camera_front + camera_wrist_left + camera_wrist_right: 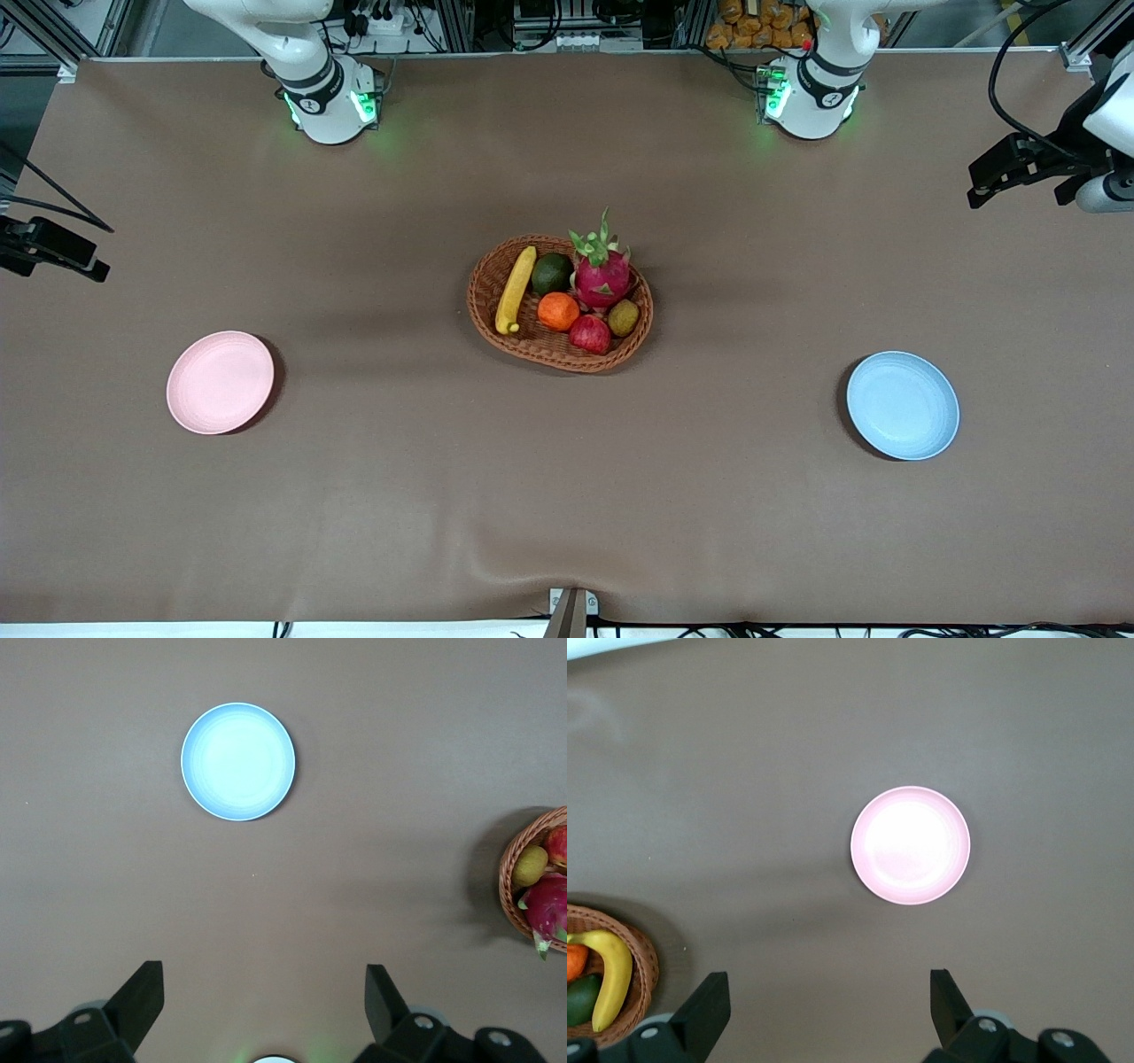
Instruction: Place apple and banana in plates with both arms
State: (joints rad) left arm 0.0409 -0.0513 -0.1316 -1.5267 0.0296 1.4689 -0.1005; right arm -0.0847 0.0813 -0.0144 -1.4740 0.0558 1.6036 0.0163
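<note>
So the banana (516, 290) lies at the basket's (485, 306) right-arm end, long axis running near-to-far; the apple (590, 334) sits nearer the camera, toward the left arm. Right gripper (828, 1005) and left gripper (264, 1001) both hang high at the table's ends, fingers apart (nothing held).

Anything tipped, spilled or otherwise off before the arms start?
Nothing stands out. The banana and apple lie in the basket with the other fruit; the pink plate and blue plate sit flat and bare. Only a slight wrinkle in the table cover.
</note>
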